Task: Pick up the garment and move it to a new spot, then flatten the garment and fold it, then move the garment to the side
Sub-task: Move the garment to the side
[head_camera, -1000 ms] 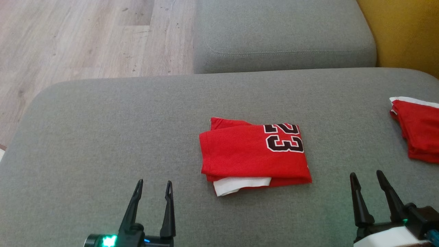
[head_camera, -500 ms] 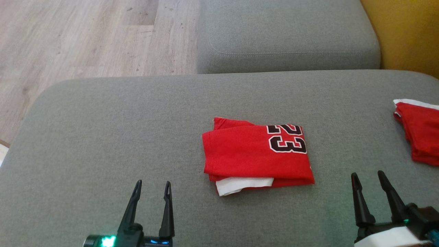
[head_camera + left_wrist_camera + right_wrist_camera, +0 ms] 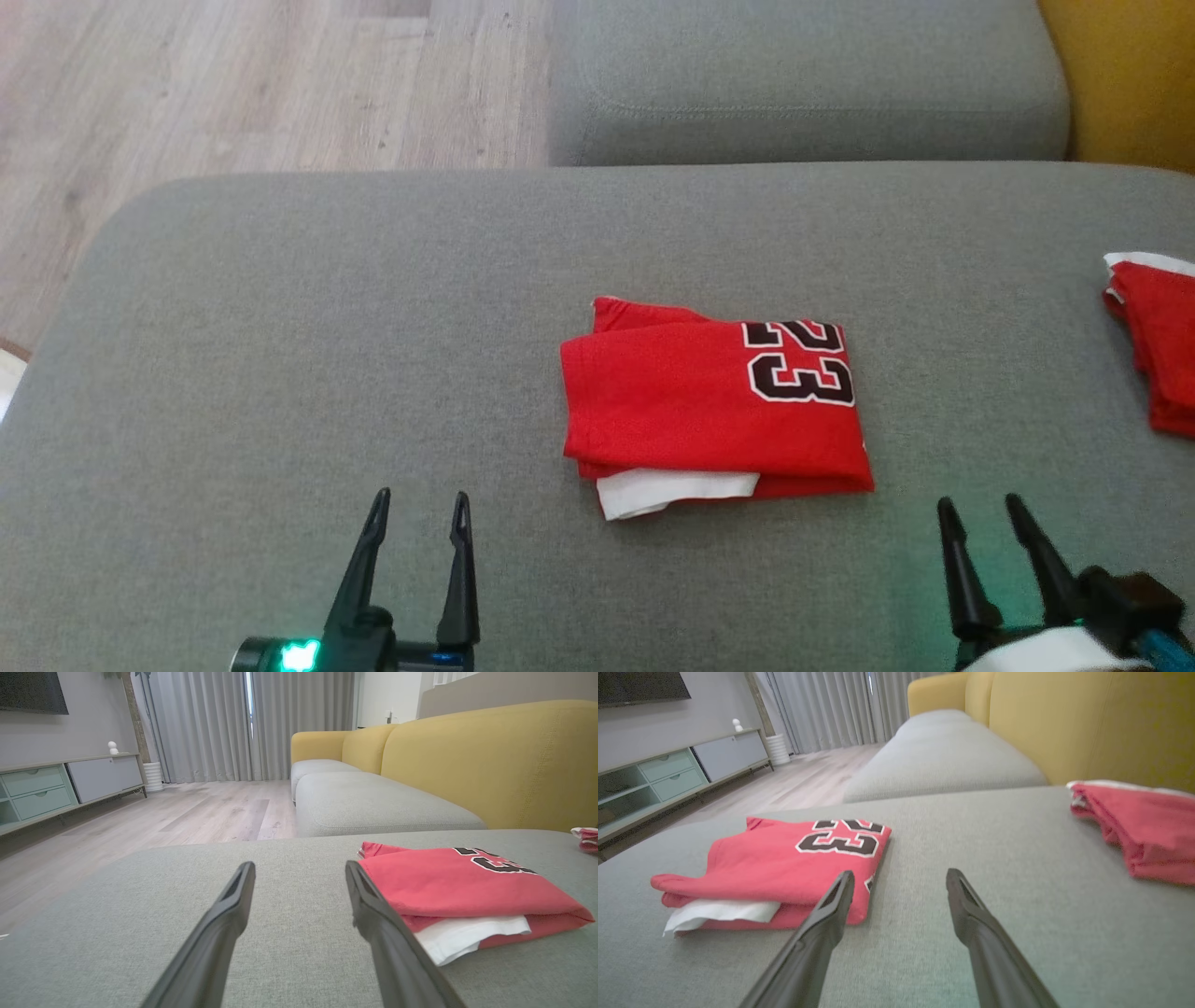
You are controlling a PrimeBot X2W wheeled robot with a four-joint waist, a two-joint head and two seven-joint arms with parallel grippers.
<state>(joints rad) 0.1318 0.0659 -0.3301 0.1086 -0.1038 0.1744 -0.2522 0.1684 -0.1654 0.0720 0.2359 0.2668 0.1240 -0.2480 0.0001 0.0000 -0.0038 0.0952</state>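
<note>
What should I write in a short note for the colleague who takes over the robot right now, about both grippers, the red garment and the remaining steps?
Left gripper: open, empty, over the grey cushion, to the left of the garment.
Right gripper: open, empty, to the right of the garment.
Red garment: lies folded in the cushion's middle, number 23 up, a white piece sticking out at its near edge. Nothing touches it.
Second red garment: at the cushion's right edge.
Done, it seems: the fold.
Left, probably: grip the garment and move it to the side.
</note>
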